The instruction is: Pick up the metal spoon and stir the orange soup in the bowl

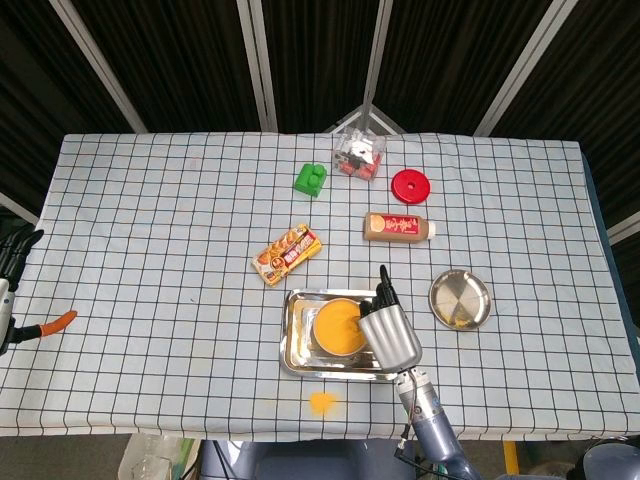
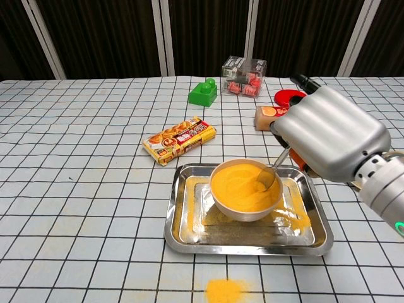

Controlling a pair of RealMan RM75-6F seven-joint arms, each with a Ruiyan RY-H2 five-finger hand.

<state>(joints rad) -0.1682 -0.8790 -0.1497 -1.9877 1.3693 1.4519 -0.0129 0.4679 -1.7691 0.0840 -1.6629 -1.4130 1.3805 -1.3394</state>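
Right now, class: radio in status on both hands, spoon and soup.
Right hand holds spoon, tip in soup. Left hand at table edge, off task. Nothing obstructing.

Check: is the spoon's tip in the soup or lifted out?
In. The spoon tip sits in the orange soup, held by the right hand.

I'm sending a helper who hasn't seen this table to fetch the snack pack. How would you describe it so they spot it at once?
Start from the steel tray holding the bowl of orange soup near the table's front edge. Just behind the tray's left corner lies the snack pack, flat and slanted. It is the only orange-and-red printed wrapper; the green block behind it is plain plastic.
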